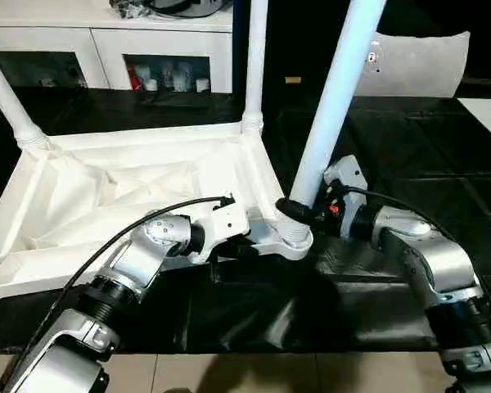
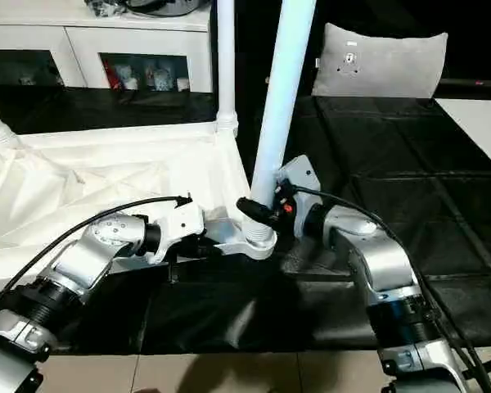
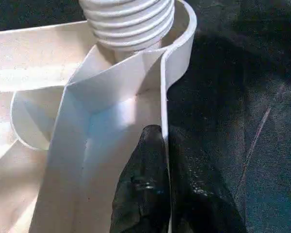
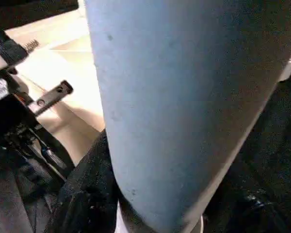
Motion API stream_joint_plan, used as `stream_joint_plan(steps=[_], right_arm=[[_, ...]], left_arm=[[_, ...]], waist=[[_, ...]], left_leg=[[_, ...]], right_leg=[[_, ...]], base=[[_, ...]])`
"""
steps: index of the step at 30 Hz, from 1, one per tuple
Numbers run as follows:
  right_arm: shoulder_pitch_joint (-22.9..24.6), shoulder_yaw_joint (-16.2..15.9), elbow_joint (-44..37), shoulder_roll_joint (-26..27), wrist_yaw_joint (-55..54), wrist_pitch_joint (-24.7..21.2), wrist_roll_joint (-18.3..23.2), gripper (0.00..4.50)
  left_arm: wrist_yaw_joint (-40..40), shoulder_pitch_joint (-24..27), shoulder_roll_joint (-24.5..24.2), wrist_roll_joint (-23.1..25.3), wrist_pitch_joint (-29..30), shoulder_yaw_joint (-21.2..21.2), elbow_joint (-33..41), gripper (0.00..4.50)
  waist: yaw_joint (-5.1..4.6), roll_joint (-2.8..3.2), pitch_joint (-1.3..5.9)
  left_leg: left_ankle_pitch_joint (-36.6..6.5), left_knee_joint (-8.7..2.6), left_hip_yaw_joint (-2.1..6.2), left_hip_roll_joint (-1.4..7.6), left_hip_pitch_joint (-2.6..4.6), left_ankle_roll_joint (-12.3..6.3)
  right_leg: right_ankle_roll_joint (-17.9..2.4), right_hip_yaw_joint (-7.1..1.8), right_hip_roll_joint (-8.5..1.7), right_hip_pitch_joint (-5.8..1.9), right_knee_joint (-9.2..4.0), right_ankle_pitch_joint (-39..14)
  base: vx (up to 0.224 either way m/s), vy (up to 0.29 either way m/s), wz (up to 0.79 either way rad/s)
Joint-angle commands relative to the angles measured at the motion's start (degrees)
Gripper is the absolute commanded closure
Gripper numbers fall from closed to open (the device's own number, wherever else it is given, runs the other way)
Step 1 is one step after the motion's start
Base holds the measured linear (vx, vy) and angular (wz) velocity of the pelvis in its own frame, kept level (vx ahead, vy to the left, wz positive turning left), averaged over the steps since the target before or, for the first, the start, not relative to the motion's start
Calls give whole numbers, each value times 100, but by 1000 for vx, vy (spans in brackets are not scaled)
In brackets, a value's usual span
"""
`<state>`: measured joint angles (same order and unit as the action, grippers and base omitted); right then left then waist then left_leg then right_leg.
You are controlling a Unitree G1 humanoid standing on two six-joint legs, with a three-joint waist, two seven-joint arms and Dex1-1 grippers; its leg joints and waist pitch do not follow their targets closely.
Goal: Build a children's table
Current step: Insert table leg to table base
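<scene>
The children's table top (image 1: 147, 141) lies upside down on the black work table, ribbed underside up. Three white legs stand in its corner sockets: one far left (image 1: 8, 98), one far right (image 1: 255, 57), and a near right leg (image 1: 335, 98) leaning slightly. My right gripper (image 1: 299, 209) is shut around the bottom of this near leg, just above its socket (image 1: 290, 241); black fingers (image 4: 82, 194) wrap the tube (image 4: 174, 97). My left gripper (image 1: 237, 244) is shut on the top's thin side wall (image 3: 162, 97) beside that socket, below the leg's threaded end (image 3: 128, 24).
A white cabinet (image 1: 106, 41) with glass doors runs along the back left. A grey cushion (image 2: 385, 61) leans at the back right, with a white board (image 1: 487, 110) at the right edge. The work table's front edge and the floor lie below my forearms.
</scene>
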<state>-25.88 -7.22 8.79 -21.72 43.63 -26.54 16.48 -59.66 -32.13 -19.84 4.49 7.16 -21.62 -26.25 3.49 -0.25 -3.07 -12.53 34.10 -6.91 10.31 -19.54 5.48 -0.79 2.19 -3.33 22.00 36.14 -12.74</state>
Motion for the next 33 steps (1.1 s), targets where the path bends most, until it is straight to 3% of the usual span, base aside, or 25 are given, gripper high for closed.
stream_joint_plan(steps=[1,5,7,11,17,19,22,24,33], right_arm=[[-67,61,58,-53,-3,21,-32,264],[-56,58,53,-69,12,1,-34,264],[-46,65,65,-68,-16,21,-53,264],[-32,98,72,-37,-17,29,-33,264],[-50,50,146,0,-9,-12,-63,264],[-83,-2,212,-20,27,-69,-97,264],[-134,-68,325,-54,72,-103,-157,264],[-176,-67,385,-49,94,-135,-154,264],[-376,-178,765,-87,348,-138,-227,264]], left_arm=[[138,70,72,-115,-50,88,-301,404],[213,-24,128,-105,-89,113,-474,372],[173,-29,111,-56,-134,65,-503,349],[148,-41,38,127,-111,-40,-600,346],[171,-76,-2,249,-160,-105,-748,346],[182,-94,8,257,-197,-108,-806,383],[203,-122,60,214,-189,-53,-890,388],[152,-135,59,216,-196,-72,-913,427],[-74,-182,-14,366,-360,-262,-1028,450]], waist=[[37,-92,314],[45,-39,313],[43,-48,316],[48,-29,319],[36,-44,293],[34,-43,294],[31,-47,295],[39,-46,292],[28,-60,286]], left_leg=[[-258,-390,-101,169,-84,-272],[-417,-406,-88,184,-68,-181],[-463,-410,-89,188,-66,-162],[-438,-413,-83,187,-75,-154],[-718,-441,-80,187,-75,-80],[-756,-444,-78,186,-74,-76],[-754,-443,-78,186,-73,-81],[-760,-444,-82,188,-73,-84],[-749,-452,-82,193,-85,-106]], right_leg=[[-1292,-250,-423,-354,-432,-322],[-1224,-255,-420,-332,-450,-552],[-1213,-255,-416,-327,-458,-552],[-1201,-256,-418,-328,-456,-484],[-1110,-255,-427,-307,-508,-1054],[-1092,-256,-428,-301,-517,-1140],[-1094,-256,-427,-292,-515,-1145],[-1095,-258,-427,-287,-523,-1157],[-1089,-257,-438,-285,-524,-1209]], base=[[0,0,0],[0,0,0],[0,0,0],[0,0,0],[0,0,0],[0,0,0],[0,0,0],[0,0,0],[0,0,0]])
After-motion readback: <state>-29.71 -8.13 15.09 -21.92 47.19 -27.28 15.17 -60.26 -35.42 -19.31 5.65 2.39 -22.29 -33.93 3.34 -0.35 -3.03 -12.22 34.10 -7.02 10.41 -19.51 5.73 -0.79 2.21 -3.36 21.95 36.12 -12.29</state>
